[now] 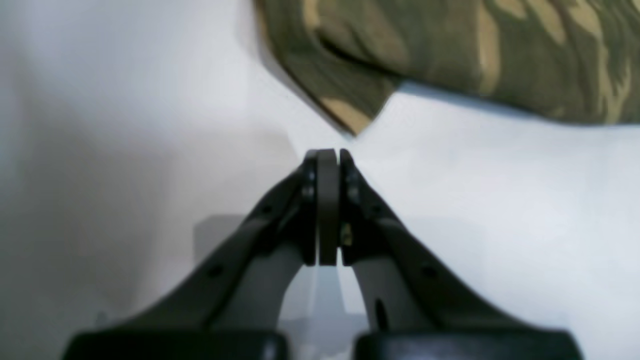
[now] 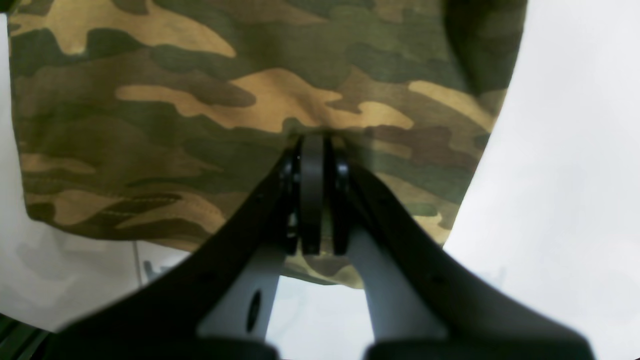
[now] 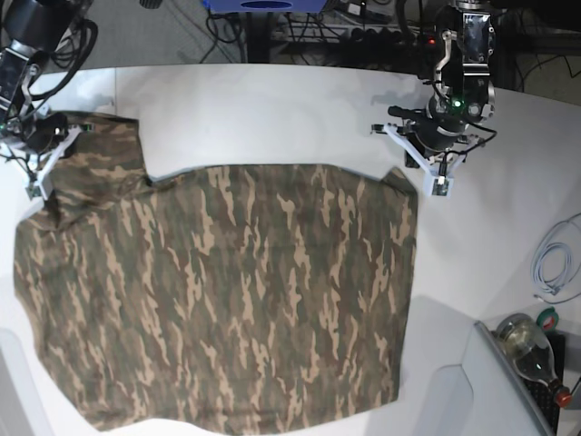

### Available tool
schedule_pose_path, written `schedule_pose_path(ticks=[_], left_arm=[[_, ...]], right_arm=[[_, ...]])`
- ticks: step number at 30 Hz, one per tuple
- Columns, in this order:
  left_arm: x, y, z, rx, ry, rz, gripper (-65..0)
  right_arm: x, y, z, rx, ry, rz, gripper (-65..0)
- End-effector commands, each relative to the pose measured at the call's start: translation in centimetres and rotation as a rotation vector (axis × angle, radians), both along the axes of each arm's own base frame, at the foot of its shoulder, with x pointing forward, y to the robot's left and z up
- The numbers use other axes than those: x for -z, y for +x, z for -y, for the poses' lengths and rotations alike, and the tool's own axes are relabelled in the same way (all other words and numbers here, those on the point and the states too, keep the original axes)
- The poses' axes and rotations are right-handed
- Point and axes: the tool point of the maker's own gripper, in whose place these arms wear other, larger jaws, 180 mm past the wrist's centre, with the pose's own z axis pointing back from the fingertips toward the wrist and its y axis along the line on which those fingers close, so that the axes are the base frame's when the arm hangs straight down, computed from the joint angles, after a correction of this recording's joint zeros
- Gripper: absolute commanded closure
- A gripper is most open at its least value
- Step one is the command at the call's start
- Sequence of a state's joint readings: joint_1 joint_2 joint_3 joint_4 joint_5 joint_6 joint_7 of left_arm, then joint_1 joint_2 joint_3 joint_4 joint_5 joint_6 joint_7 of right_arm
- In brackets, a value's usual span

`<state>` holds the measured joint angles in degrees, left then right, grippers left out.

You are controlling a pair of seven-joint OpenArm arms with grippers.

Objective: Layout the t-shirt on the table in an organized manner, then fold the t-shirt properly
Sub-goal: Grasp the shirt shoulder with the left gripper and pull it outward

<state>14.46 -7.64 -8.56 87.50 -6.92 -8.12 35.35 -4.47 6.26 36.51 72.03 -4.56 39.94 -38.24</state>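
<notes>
**A big soft shirt, one arm pinching it**

I looked at the t-shirt [image 3: 227, 291] and judged it soft, floppy and light. It would bend and bunch if I pulled it from the middle. I thought the best places to take hold were the corners and edges, like the sleeve ends and the bottom hem, so the cloth could be dragged flat. It lay spread over most of the table [image 3: 272, 109], from the left edge across past the middle, with its print side up and some lumps at the left.

On the left of the base view, the right gripper [image 2: 312, 137] was down low at the far left corner of the shirt, on the bunched sleeve part. Its fingers were squeezed tight together with camouflage cloth under and around the tips, so I judged it was pinching the shirt.

On the right of the base view, the left gripper [image 1: 327, 152] sat just past the far right corner of the shirt. Its fingers were pressed together with nothing between them. The cloth corner was very near its tips but not touching.
</notes>
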Motion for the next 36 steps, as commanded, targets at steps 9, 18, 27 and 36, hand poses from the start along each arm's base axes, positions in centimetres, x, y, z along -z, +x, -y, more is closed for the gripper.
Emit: schedule_pose_path(ticks=[9,18,27,36], left_arm=[[-0.9,2.4,0.0,-0.008,-0.01,0.058,0.0],[1.3,2.6,-0.5,-0.027,-0.015,-0.002,0.0],[1.3,1.4,-4.3,-0.012,0.074,-0.035,0.0],[-0.2,1.7,-8.0,0.008,0.164,-0.027,0.0]], right_arm=[[0.0,-0.3,0.1,-0.008,-0.013,-0.025,-2.6],[0.0,-0.2,0.1,-0.008,-0.013,-0.024,-2.6],[-0.1,0.1,0.1,-0.008,-0.013,-0.017,-2.6],[-0.4,0.6,0.3,-0.009,-0.017,-0.008,-2.6]])
